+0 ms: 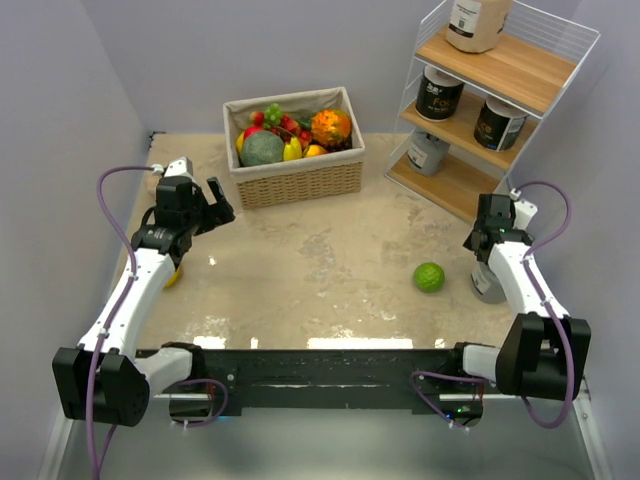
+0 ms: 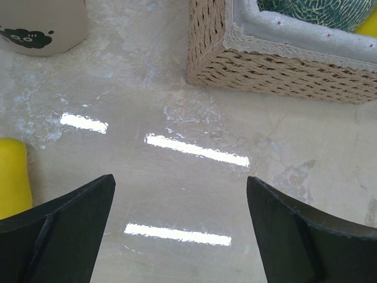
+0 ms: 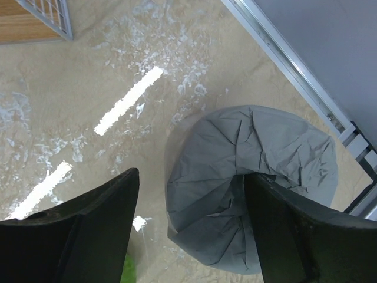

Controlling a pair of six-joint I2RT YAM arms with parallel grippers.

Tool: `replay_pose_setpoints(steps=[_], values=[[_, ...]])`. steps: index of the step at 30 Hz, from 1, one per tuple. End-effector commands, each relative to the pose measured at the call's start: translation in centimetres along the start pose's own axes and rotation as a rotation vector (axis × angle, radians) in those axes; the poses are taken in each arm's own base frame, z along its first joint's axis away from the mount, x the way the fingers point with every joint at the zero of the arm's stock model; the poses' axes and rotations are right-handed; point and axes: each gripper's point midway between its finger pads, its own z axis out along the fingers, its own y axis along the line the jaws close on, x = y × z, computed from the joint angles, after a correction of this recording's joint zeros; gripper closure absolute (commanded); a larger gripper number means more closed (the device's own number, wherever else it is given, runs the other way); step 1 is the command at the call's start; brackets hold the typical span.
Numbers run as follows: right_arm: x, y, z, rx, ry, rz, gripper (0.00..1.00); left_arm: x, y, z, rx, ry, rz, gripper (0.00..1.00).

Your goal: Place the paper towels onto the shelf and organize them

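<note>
Right gripper (image 3: 191,177) is hanging released above a grey roll (image 3: 265,141) on the table (image 1: 320,270), one finger over its top.
Left gripper (image 2: 179,180) is hovering wide open and empty; the shelf (image 1: 530,75) is holding a tan roll (image 1: 478,22), two black rolls (image 1: 438,93) and a second grey roll (image 1: 427,152); the basket (image 1: 300,182) is holding fruit (image 1: 262,148).

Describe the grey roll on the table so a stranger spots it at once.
Find the white wire shelf at the far right. On the table before it, just right of the green lime, stands the grey roll. Its grey twin sits on the shelf's bottom tier; this one does not.
</note>
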Motion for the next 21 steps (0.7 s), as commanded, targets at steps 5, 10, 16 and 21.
replay_pose_setpoints(steps=[5,10,16,21], values=[[0.9,0.5,1.4,0.003,0.005,0.088,0.31,-0.9,-0.1,-0.1,-0.005,-0.044,0.010,0.01],[0.5,1.7,1.4,-0.065,-0.001,0.050,0.42,-1.2,0.0,-0.3,-0.008,-0.055,0.009,0.01],[-1.7,3.0,-0.3,-0.200,-0.086,-0.025,0.51,-1.2,-0.2,-0.4,0.005,-0.054,0.007,0.01],[-2.9,5.0,-2.3,-0.347,-0.112,-0.056,0.55,-1.4,-0.2,-0.6,0.004,-0.063,0.008,0.01]])
